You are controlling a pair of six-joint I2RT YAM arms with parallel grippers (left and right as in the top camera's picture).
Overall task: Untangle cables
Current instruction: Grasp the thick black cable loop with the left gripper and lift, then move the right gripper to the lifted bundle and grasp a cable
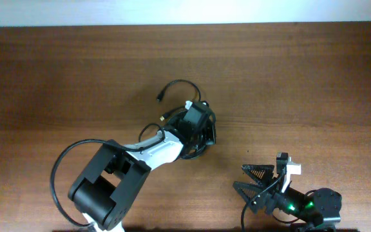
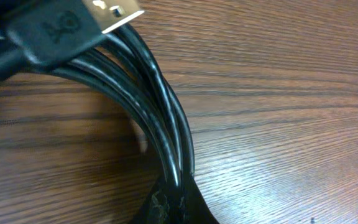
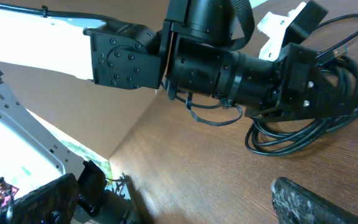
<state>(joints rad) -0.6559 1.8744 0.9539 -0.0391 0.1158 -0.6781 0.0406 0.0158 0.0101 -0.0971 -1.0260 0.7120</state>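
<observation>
Fingers of the right gripper (image 1: 238, 175) sit at the near right corner of the table (image 1: 314, 77), spread wide with nothing between them, well apart from the work. To their left, the left arm (image 1: 153, 151) rises from the near edge, its black base giving way to a white link that angles up and to the right toward the middle of the table. At its end the left gripper (image 1: 199, 129) is down on the cables (image 2: 160, 112), which lie bunched in a loose black coil at the table's centre. Its jaws are pressed together. In the left wrist view several glossy strands curve side by side down to the dark textured fingertip (image 2: 173, 208) and meet it there, though whether any strand is actually caught between the jaws cannot be told. Above those strands in the same view a black plug (image 2: 61, 28) with a bright metal tip (image 2: 114, 11) lies across the bundle. The right wrist view shows the coil from the side, lying flat on the wood under and around the gripper's black body. Beyond the gripper, one strand arches out of the coil in an open loop (image 1: 180, 81) toward the far side, ending in a small plug end (image 1: 160, 98) on bare wood, and a second plug end (image 1: 165, 118) lies just beside the arm.
</observation>
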